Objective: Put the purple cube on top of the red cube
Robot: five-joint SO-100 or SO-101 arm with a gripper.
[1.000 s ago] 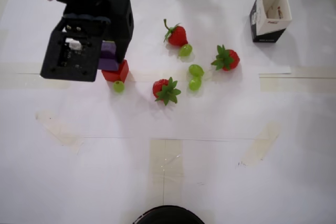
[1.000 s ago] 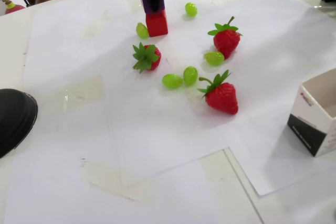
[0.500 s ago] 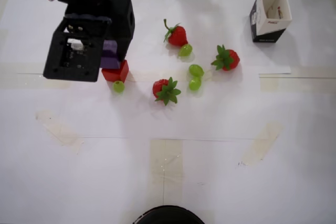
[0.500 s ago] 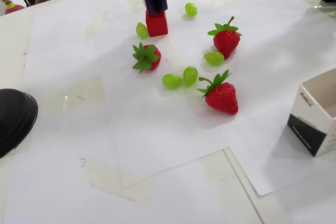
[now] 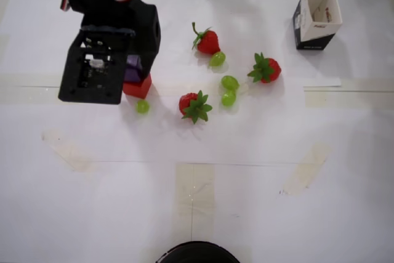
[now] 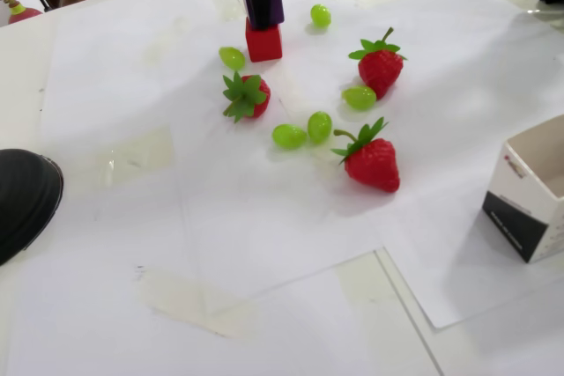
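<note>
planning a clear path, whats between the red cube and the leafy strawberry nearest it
One green grape lies just off that line, beside the red cube and above the strawberry in the fixed view; otherwise bare paper.

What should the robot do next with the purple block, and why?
Probably open the end effector a little and let go. In the fixed view the purple cube already sits on the red cube, with the fingers at its sides. Whether it sits squarely cannot be told, so releasing slowly seems wise.

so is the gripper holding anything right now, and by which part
The gripper appears to hold the purple cube by its side faces, over the red cube; the fingers largely hide the contact.
</note>
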